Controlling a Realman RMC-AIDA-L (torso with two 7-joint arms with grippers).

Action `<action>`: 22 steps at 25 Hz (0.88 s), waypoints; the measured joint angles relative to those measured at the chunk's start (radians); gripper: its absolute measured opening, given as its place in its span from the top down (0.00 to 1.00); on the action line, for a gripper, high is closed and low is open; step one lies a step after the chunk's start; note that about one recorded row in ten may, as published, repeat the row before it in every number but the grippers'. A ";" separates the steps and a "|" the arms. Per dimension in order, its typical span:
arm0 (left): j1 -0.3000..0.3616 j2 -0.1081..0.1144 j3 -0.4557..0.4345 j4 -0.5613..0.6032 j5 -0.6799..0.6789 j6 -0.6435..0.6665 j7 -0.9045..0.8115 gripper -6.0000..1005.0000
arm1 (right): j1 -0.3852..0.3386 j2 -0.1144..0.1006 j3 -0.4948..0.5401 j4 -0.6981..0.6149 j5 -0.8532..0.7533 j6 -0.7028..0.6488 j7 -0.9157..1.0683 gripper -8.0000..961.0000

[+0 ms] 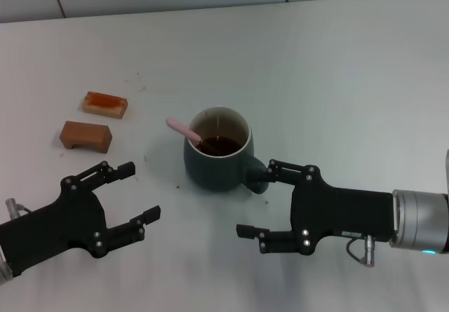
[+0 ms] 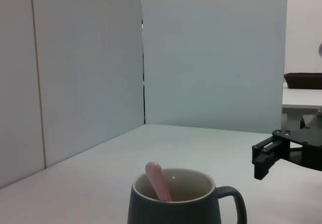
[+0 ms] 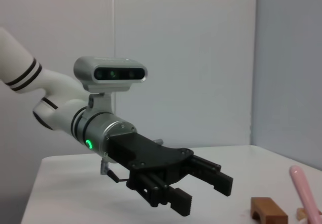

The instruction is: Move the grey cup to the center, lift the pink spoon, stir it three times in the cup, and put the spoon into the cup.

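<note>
The pink spoon (image 1: 184,131) is leaning inside the grey cup (image 1: 217,151) at frame center, handle pointing upper left. Both grippers are hanging open and empty: the right gripper (image 1: 270,203) nearer, beside the cup's handle, the left gripper (image 1: 137,193) lower left.

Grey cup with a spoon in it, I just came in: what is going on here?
Nothing is held right now. The pink spoon leans inside the grey cup, which stands on the white table. The left pincer is open beside the cup; the right pincer is open by its handle. Two brown blocks lie off to the robot's left.
</note>
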 joint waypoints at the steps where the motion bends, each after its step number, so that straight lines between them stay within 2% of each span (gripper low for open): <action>1: 0.003 0.000 0.000 0.000 0.000 0.001 0.000 0.22 | 0.000 0.001 -0.006 0.001 0.000 0.002 0.000 0.16; 22: -0.003 -0.002 0.000 0.000 -0.001 -0.019 0.014 0.22 | -0.007 0.001 -0.001 0.035 0.009 0.009 -0.005 0.17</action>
